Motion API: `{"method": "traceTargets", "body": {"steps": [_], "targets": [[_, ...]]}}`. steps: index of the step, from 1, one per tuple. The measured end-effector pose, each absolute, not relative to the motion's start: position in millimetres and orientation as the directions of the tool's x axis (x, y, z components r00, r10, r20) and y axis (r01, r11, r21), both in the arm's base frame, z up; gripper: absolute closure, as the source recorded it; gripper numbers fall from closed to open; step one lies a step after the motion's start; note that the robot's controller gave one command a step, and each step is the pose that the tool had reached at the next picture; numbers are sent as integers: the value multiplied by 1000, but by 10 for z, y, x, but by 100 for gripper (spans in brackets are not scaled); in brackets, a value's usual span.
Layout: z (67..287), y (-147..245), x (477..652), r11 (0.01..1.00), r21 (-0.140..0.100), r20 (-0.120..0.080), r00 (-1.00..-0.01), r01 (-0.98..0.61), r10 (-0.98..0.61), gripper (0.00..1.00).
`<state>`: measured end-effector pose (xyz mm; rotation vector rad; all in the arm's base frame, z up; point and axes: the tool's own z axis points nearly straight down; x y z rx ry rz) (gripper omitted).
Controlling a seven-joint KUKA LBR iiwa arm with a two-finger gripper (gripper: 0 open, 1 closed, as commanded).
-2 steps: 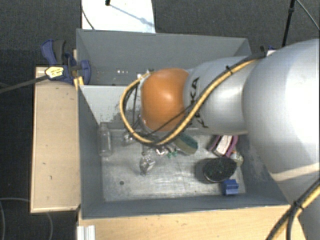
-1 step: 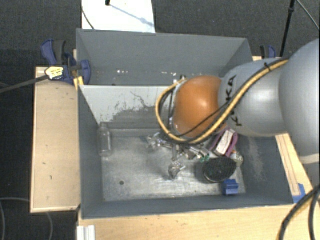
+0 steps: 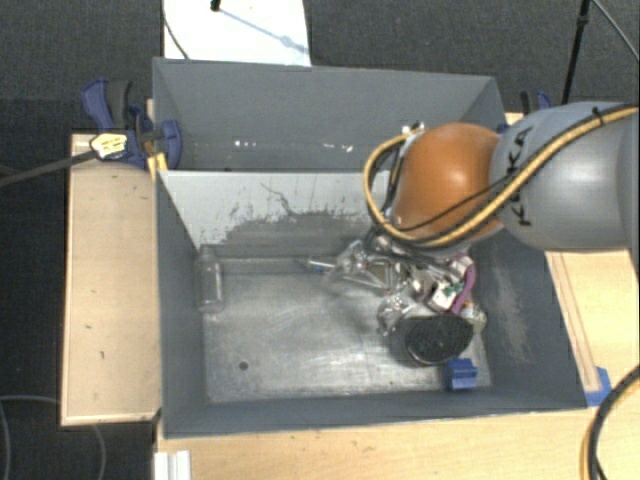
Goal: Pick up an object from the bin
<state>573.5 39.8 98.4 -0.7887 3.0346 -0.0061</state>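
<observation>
Orange wrist cover [image 3: 445,173] tops the hand [image 3: 408,293], black round disc [image 3: 432,341] just beside.

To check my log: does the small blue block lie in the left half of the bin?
No, the small blue block lies at the lower right of the bin, beside the black round thing.

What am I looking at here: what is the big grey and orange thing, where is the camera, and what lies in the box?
The big grey shape at the right is a robot arm; the orange dome is a cover on its wrist. One camera looks down from above, slightly sideways, into a grey metal bin. Below the wrist lie a black round disc and a small blue block; the tangled shiny bits are the robot's own hand. A clear tube-like piece lies apart at the left. Whether anything is held cannot be seen here.
</observation>
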Motion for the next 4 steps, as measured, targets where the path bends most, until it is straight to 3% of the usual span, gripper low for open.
{"method": "traceTargets", "body": {"steps": [1, 2, 3, 4], "targets": [[1209, -386, 5145, 736, -1, -1, -736, -677, -677, 0], [731, -858, 5875, 606, 4, -19, -606, -795, -795, 0], [739, -899, 5870, 609, 0, -12, -609, -793, -793, 100], [2149, -1200, 5742, 221, -6, -1, -221, -975, -975, 100]]}}
